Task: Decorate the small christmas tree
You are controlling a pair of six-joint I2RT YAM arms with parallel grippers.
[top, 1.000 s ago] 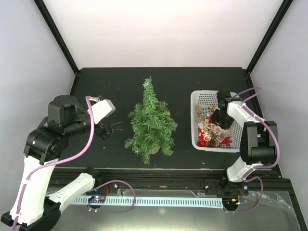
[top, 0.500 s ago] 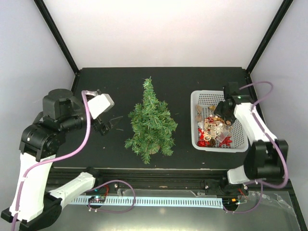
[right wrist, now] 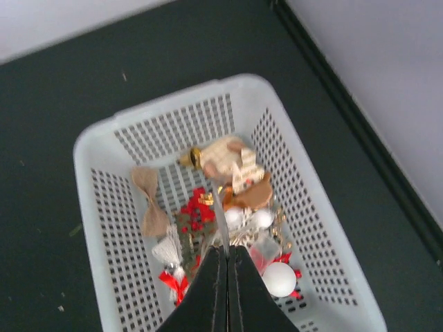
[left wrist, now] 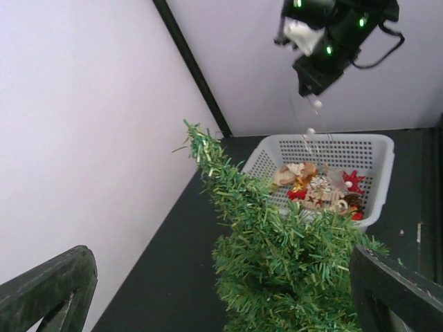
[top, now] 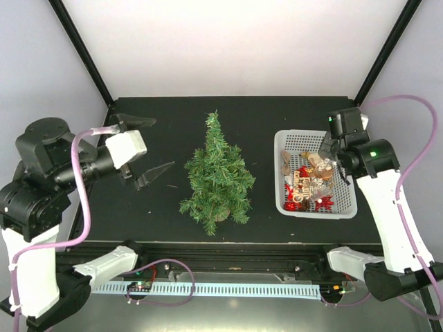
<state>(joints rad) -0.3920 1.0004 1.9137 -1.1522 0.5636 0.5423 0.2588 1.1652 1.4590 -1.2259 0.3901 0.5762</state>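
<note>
The small christmas tree (top: 216,176) stands mid-table, dark green and bare; in the left wrist view (left wrist: 277,256) it fills the lower middle. My left gripper (top: 144,148) is open wide and empty, raised to the left of the tree; its fingers (left wrist: 48,287) frame the tree from a distance. My right gripper (top: 329,153) hangs above the white basket (top: 279,149). It is shut (right wrist: 227,254) on a thin pale string (right wrist: 220,218) that runs down into the ornaments. The left wrist view shows small white beads (left wrist: 311,131) dangling below that gripper (left wrist: 308,84).
The basket (right wrist: 83,149) holds several ornaments: a burlap bow (right wrist: 147,200), red berries (right wrist: 196,211), a white ball (right wrist: 279,279) and wooden pieces (right wrist: 232,162). White walls and black frame posts (top: 79,48) close the table at the back and sides.
My right gripper has risen out of the basket with the string pinched in it. My left arm has lifted, jaws spread wider.
</note>
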